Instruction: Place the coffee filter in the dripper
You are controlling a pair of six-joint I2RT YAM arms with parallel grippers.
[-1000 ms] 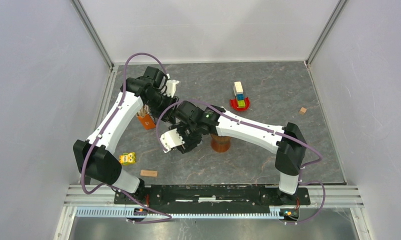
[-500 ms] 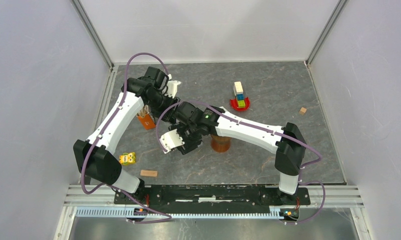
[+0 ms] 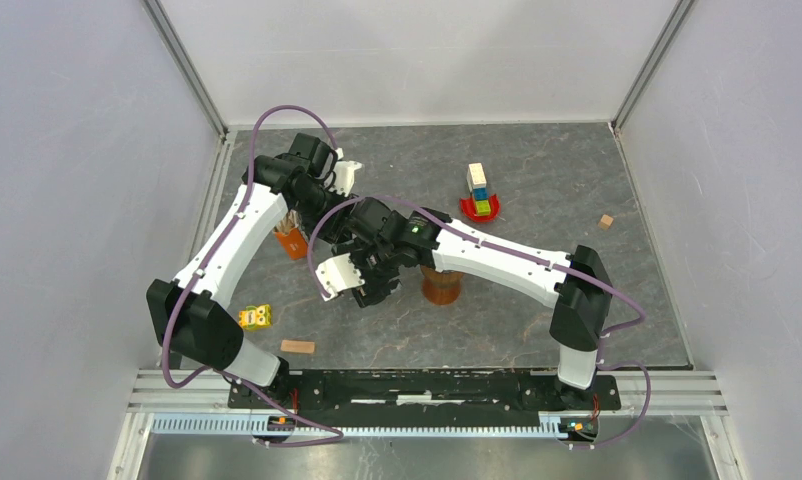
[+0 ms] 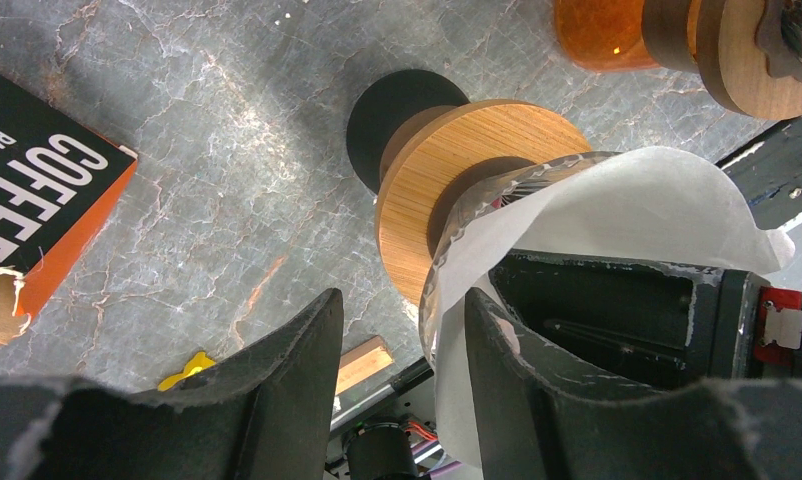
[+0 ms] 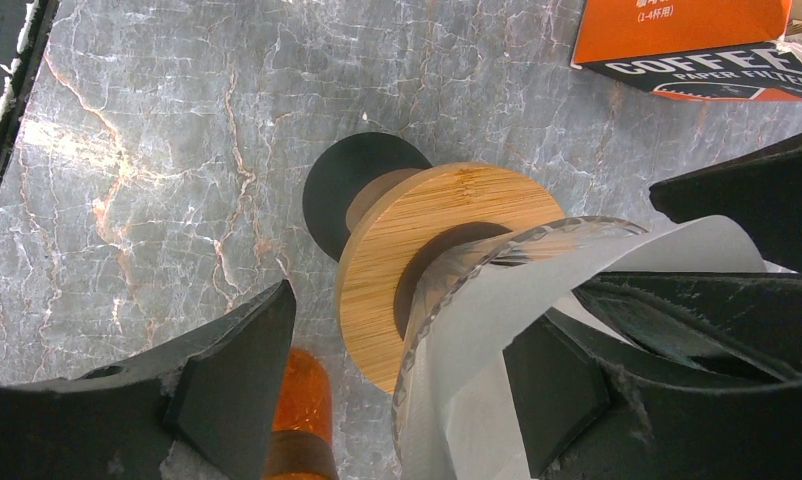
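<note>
The dripper [image 4: 457,150] [image 5: 437,230] is a clear glass cone in a round wooden collar on a black foot. The white coffee filter [image 4: 637,210] [image 5: 537,300] sits inside the cone, its top edge standing above the rim. My left gripper [image 4: 402,300] [image 3: 345,178] is open astride the rim, one finger inside the paper and the other outside with table showing in the gap. My right gripper [image 5: 407,320] [image 3: 342,280] is open too and straddles the rim from the opposite side. In the top view both arms cover the dripper.
An orange coffee-filter box [image 3: 293,240] [image 4: 37,200] [image 5: 677,30] stands left of the dripper. An amber glass vessel [image 3: 442,287] [image 5: 297,410] sits just right of it. Farther off are stacked blocks [image 3: 480,195], a yellow toy [image 3: 255,317] and a wooden block [image 3: 298,347].
The right gripper's jaws have spread wider and it has shifted slightly left. The left arm has barely moved.
</note>
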